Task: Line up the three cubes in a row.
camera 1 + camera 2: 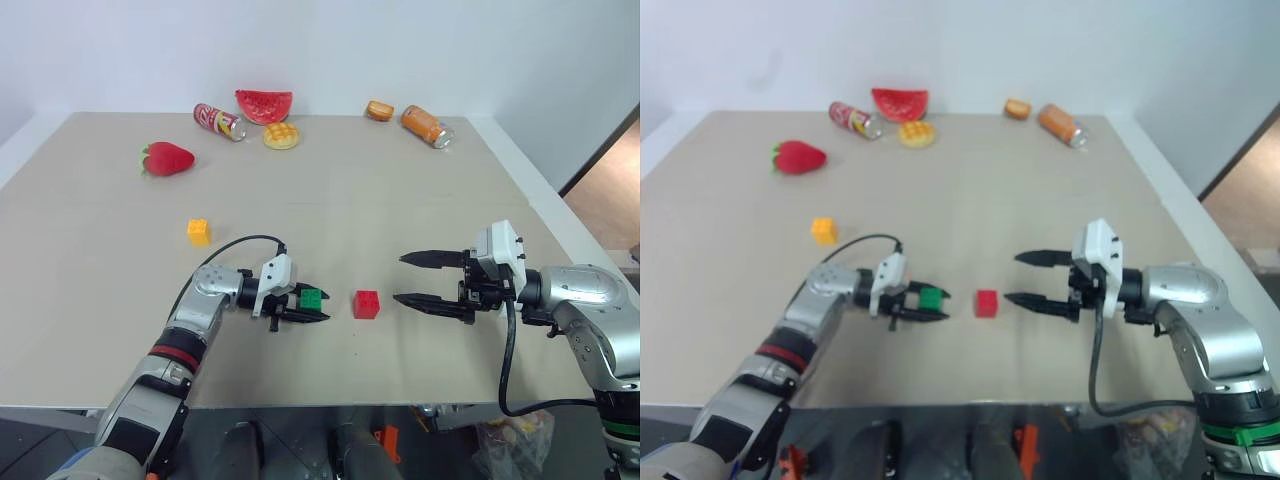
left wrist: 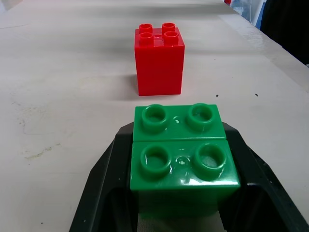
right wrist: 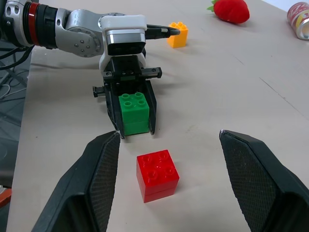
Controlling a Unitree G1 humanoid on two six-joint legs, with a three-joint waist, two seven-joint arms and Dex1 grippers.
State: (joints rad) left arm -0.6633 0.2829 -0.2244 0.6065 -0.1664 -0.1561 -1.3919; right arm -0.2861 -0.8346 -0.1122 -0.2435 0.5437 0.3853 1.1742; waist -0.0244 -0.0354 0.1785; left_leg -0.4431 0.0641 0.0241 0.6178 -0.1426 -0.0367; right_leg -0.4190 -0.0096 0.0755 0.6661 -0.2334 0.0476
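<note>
My left gripper (image 1: 314, 306) is shut on the green cube (image 1: 311, 298), holding it low over the table just left of the red cube (image 1: 366, 303). In the left wrist view the green cube (image 2: 182, 159) sits between the black fingers (image 2: 104, 186) with the red cube (image 2: 159, 60) a short gap beyond it. The yellow-orange cube (image 1: 199, 231) lies alone farther back on the left. On the right of the red cube, my right gripper (image 1: 409, 278) stands open with its fingers pointing at it. The right wrist view shows the red cube (image 3: 157, 174) between and beyond its fingertips (image 3: 104, 164).
Along the table's far edge lie a red toy strawberry (image 1: 167, 158), a can (image 1: 218, 121), a watermelon slice (image 1: 264, 104), a waffle bun (image 1: 281, 135), a small orange toy (image 1: 379, 110) and an orange can (image 1: 427, 126). The table's right edge (image 1: 545, 205) runs near my right arm.
</note>
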